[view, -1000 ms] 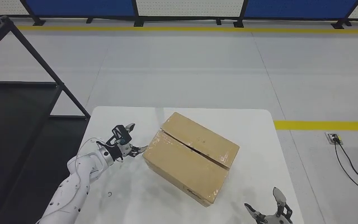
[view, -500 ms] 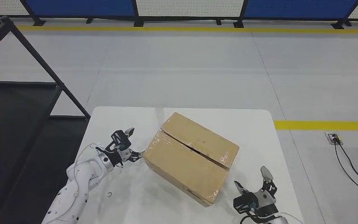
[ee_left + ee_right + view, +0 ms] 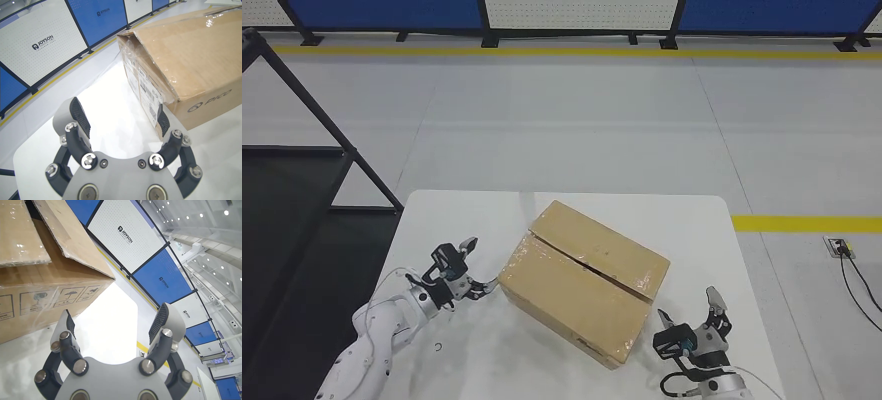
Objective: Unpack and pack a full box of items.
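A brown cardboard box (image 3: 587,280) with taped flaps stands slantwise in the middle of the white table (image 3: 682,215). My left gripper (image 3: 474,268) is open just beside the box's left end, one fingertip close to the labelled end wall (image 3: 145,89). Its pads (image 3: 80,113) hold nothing, and the gripper (image 3: 121,111) faces that end. My right gripper (image 3: 688,310) is open near the box's front right corner (image 3: 111,278), a little off it. The box's top flaps (image 3: 62,234) are slightly lifted in the right wrist view, where this gripper (image 3: 115,321) holds nothing.
A black metal frame (image 3: 302,130) stands off the table's left side. Blue and white partition panels (image 3: 582,15) line the far floor behind a yellow line. Bare table lies behind the box and along the front left.
My left gripper has dropped slightly toward the front beside the box's end. My right gripper has come up from the front edge to the box's front right corner.
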